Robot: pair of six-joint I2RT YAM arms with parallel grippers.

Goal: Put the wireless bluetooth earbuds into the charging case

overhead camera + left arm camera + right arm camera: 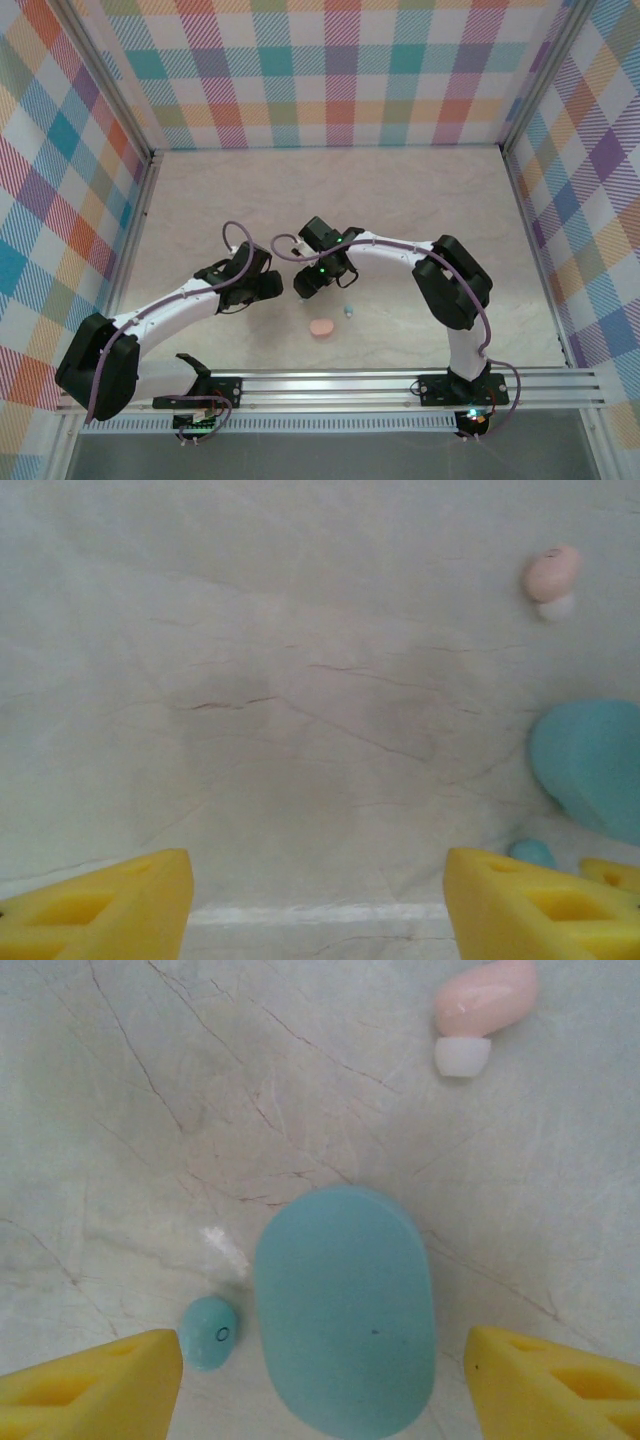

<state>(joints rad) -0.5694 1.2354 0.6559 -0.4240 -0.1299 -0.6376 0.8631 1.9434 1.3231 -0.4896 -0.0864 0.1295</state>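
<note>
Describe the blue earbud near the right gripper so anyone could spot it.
Find the big blue oval case between the right gripper's open yellow fingers. Just left of it in the right wrist view lies the blue earbud: tiny, round, unlike the pink, white-tipped earbud beyond.

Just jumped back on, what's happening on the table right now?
Both arms lean in over the middle of the table. The right arm has its jaws open either side of the blue case, which looks shut; a blue earbud lies beside it, a pink earbud farther off. The left arm has its jaws open over bare tabletop, holding nothing. The pink case lies nearer the bases.
</note>
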